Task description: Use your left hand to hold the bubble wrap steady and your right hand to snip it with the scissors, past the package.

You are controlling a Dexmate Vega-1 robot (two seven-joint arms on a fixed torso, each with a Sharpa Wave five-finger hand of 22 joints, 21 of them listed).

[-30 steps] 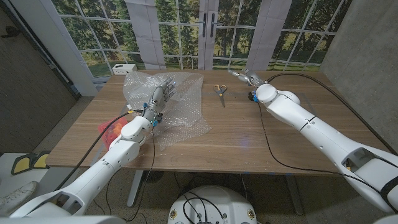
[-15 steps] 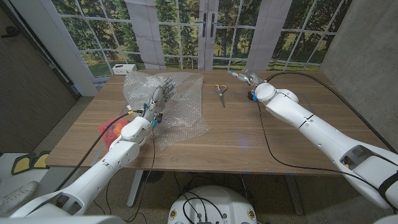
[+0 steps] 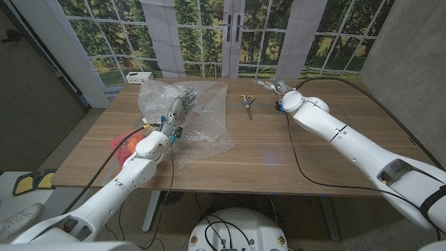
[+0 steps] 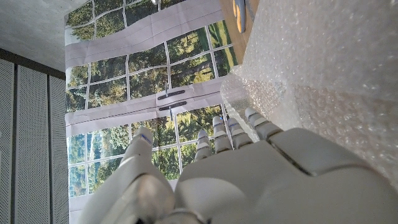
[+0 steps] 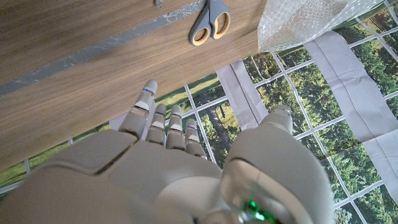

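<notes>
On table [image 3: 279, 150]: one scissors [image 3: 247, 102] (untouched), one bubble wrap [image 3: 202, 118].

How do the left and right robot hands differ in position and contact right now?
The left robot hand hovers over the bubble wrap; the right robot hand touches nothing. The left is over the sheet; the right is near the table's far edge, beside the scissors. Both hold nothing, fingers extended.

Wooden table [image 3: 279, 153], long side toward the robot. Lying on it: a crumpled sheet of bubble wrap [image 3: 202, 129] at about 10 o'clock from centre; scissors [image 3: 247, 101] at 12 o'clock, just beside the wrap's right edge, handles toward the windows; a red-orange item [image 3: 124, 144] at 9 o'clock by the edge; a white box [image 3: 139, 77] at the 11 o'clock corner.
</notes>
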